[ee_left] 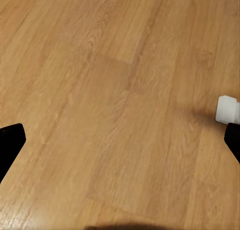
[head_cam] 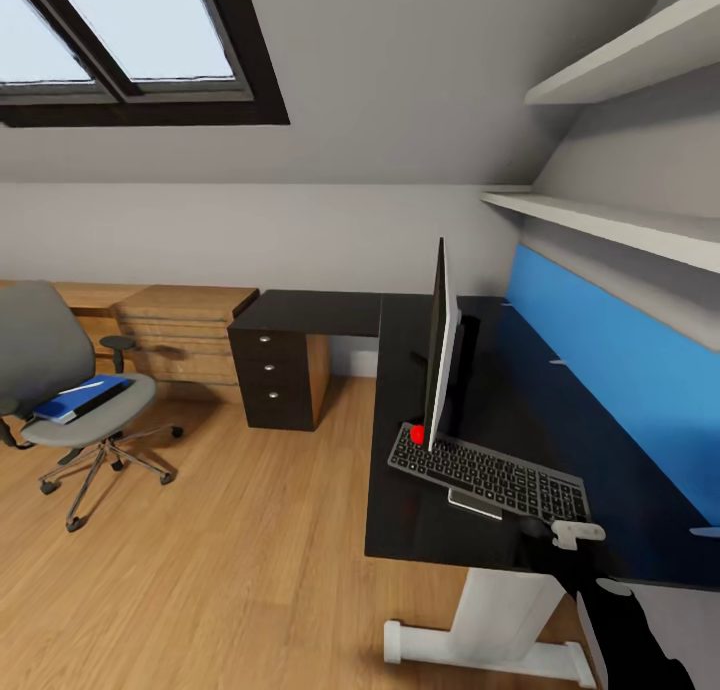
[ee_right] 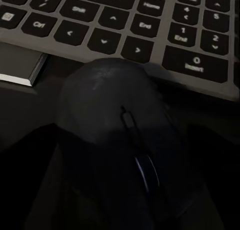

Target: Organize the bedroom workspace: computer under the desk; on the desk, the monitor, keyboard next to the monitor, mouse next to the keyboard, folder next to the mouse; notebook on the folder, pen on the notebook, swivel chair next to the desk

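Right hand (head_cam: 566, 533) at the table's (head_cam: 440, 530) near edge, over the mouse (ee_right: 117, 135); whether it grips, cannot tell. Mouse sits just beside the keyboard (head_cam: 487, 473), which lies against the monitor (head_cam: 438, 355); these placements look done. Left hand's dark fingertips (ee_left: 10, 145) spread apart over the floor (ee_left: 110, 90), holding nothing. Farther off, folder (head_cam: 80, 400) with pen (head_cam: 85, 386) on the swivel chair (head_cam: 60, 370), well apart from the table: still to do. Drawers (head_cam: 270, 375) shut, contents hidden.
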You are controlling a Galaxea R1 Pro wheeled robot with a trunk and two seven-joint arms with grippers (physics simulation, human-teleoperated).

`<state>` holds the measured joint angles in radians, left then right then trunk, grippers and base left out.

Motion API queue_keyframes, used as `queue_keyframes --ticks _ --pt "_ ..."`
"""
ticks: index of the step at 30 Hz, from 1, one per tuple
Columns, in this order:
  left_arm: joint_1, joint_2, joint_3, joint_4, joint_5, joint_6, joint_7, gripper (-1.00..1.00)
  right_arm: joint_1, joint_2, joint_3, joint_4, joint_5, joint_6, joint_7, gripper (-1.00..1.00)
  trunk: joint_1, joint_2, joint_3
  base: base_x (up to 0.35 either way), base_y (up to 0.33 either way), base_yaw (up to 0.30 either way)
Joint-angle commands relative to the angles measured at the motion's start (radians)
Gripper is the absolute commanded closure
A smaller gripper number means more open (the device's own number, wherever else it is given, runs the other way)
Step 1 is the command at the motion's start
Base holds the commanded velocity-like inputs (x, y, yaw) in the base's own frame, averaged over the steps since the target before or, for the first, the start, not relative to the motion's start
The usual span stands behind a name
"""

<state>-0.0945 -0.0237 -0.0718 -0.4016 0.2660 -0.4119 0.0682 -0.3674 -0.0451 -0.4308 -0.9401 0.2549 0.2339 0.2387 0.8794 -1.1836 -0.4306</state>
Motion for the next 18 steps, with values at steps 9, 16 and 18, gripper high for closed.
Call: queue_keyframes --ticks 9,16,18 --pt "-0.001 0.001 -0.007 0.001 0.006 -0.004 0.006 -1.00 -0.001 0.001 -0.003 -0.002 0.011 0.004 0.008 1.00 0.000 0.000 -0.001 0.000 0.000 0.000" --pt "-0.001 0.001 -0.005 0.000 0.006 -0.004 0.005 -1.00 -0.001 0.001 -0.002 -0.002 0.011 0.003 0.007 1.00 0.000 0.000 -0.001 -0.131 0.000 0.000" --pt "-0.001 0.002 -0.005 0.000 0.006 -0.004 0.005 -1.00 -0.001 0.002 -0.003 -0.002 0.011 0.002 0.007 1.00 0.000 0.000 -0.001 -0.295 0.000 0.000"
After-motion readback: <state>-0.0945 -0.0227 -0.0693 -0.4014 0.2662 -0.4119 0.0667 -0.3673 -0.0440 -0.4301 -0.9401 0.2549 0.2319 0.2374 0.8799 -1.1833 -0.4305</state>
